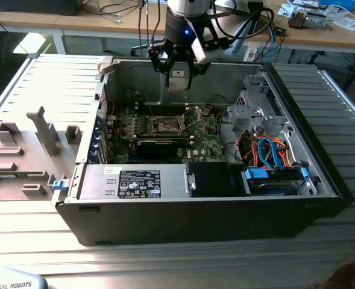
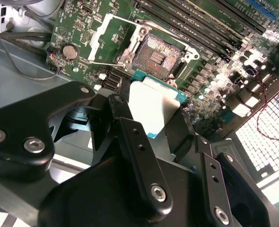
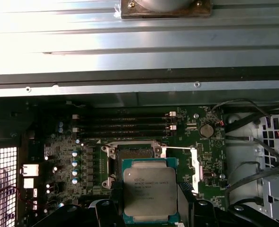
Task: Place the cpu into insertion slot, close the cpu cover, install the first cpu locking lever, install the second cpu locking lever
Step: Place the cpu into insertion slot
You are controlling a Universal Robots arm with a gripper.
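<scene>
We saw the claw point(image 1: 178, 77) clenched on the cpu point(image 3: 148, 193), gripping it by two opposite edges, with its silvery metal top turned toward the first wrist view. It hung in the air over the open computer case point(image 1: 195, 220), which stood on the ribbed desk point(image 1: 183, 265). The cpu was above the motherboard point(image 2: 77, 19) and clear of the insertion slot point(image 2: 157, 56), whose dark contact field lay bare. The cpu cover point(image 2: 99, 38) stood flipped open beside the slot, on the side of the coin cell point(image 2: 70, 51).
</scene>
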